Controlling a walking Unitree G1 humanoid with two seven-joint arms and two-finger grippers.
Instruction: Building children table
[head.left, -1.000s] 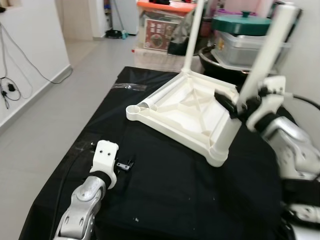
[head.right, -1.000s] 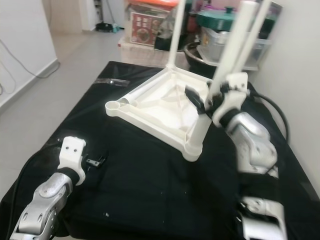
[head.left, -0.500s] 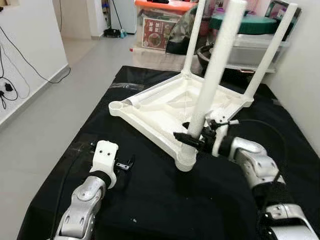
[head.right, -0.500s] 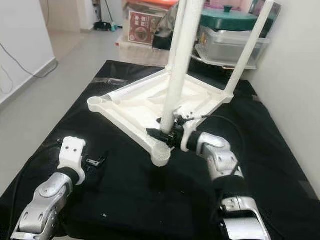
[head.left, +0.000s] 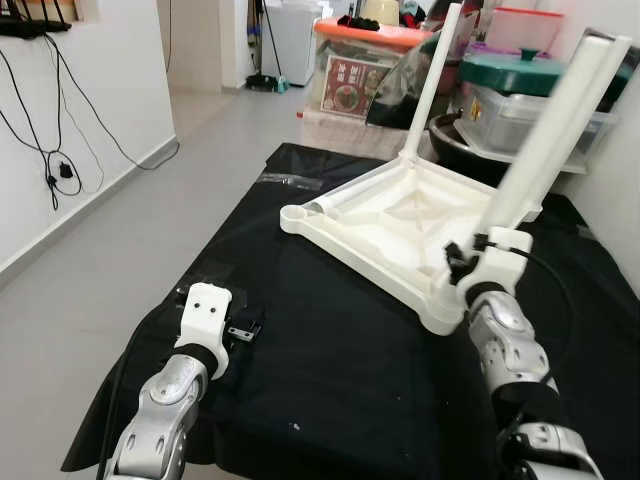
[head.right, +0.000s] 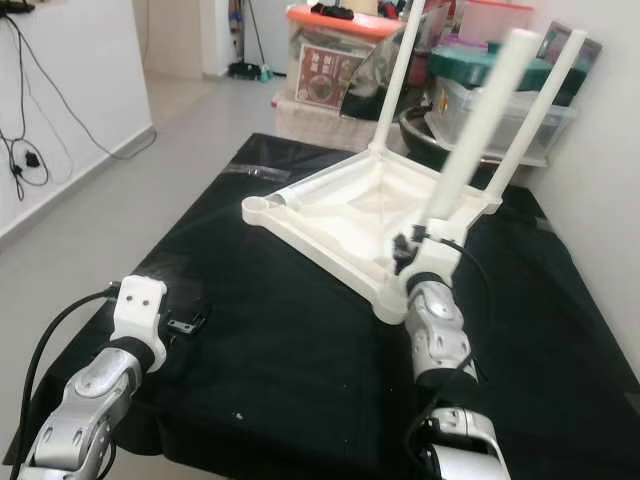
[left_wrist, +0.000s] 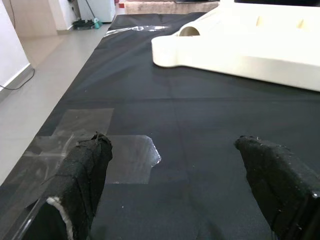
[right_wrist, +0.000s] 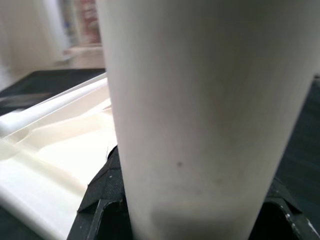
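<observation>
Right tool (head.left: 462, 268) clamped low on the near leg (head.left: 550, 130) by the tabletop (head.left: 385, 225); left tool (left_wrist: 175, 185) apart; the plastic looks light, rigid and slippery, so grip near the socket.

We see the near table leg (head.right: 478, 132) blurred, and its base is in our right gripper (head.left: 462, 268).

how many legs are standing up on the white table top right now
3: the near leg in the right gripper, one at the far corner, one at the right corner. The left corner socket is empty.
</observation>
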